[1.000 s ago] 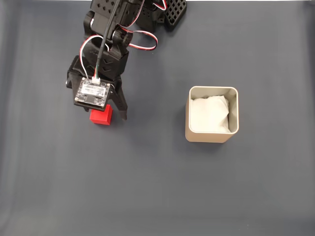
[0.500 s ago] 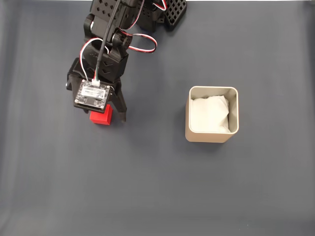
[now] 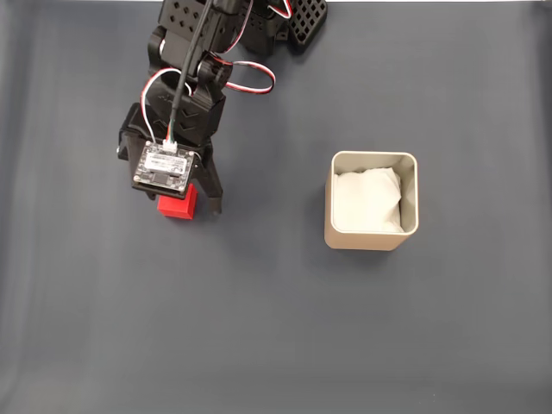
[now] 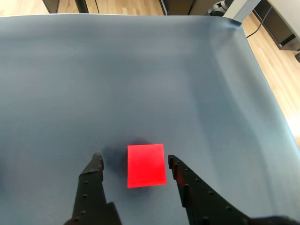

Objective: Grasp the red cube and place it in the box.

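Observation:
The red cube (image 4: 146, 165) lies on the dark blue-grey cloth between my two black fingers in the wrist view, with a small gap on each side. My gripper (image 4: 135, 161) is open around it and low over the cloth. In the fixed view the cube (image 3: 177, 205) peeks out below my gripper (image 3: 178, 200) and the wrist camera board, at the left. The beige box (image 3: 372, 241) with white padding stands well to the right, upright and apart from the arm.
The arm's base (image 3: 259, 21) sits at the top edge of the fixed view. In the wrist view the cloth's edge (image 4: 262, 75) falls away to a wooden floor on the right.
The gripper has dropped slightly over the cube; the cube and box have not moved.

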Controlling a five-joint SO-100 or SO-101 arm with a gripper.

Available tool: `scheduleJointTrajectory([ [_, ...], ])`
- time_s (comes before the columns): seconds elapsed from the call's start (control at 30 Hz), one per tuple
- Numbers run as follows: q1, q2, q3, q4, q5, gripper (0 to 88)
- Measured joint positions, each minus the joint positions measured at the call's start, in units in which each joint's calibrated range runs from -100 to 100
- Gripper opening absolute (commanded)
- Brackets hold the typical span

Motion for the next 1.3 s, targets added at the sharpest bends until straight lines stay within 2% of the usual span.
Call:
scheduleJointTrajectory([
  [0.47, 0.4, 0.3, 0.6, -0.1, 0.4, 31.2],
  [0.8, 0.6, 0.4, 1.0, -0.1, 0.8, 9.8],
  [0.83, 0.5, 0.4, 1.0, -0.1, 0.8, 1.6],
  [1.3, 0.5, -1.6, 1.0, 3.9, 0.7, 0.4],
])
